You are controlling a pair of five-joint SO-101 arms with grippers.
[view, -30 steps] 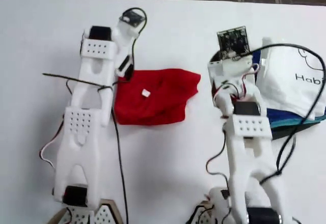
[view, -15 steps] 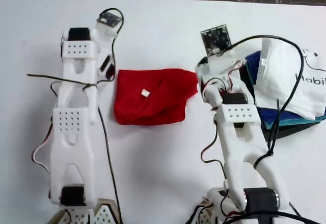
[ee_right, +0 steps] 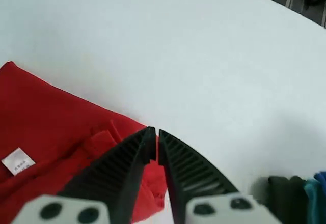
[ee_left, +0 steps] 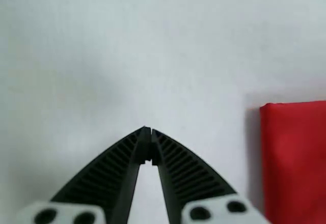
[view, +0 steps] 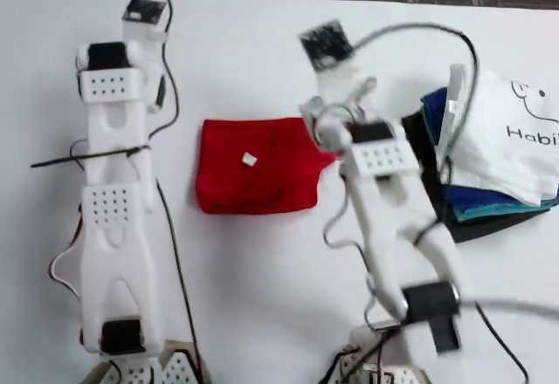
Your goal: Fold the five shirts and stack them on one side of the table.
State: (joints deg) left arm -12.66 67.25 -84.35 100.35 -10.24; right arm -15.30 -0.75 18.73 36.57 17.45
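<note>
Up close — left end effector [ee_left: 146,131], right end effector [ee_right: 154,132] pinched together; overhead adds folded stack [view: 493,153].

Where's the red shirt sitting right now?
In the high view the red shirt lies flat, right of the left hand, with the right hand at its corner nearest the stack of folded shirts on the right.

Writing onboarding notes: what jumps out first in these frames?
A roughly folded red shirt lies between the left arm and the right arm. A stack of shirts, white on top, sits at the right edge of the table. The right arm hangs over the red shirt's right corner, jaws shut.
</note>
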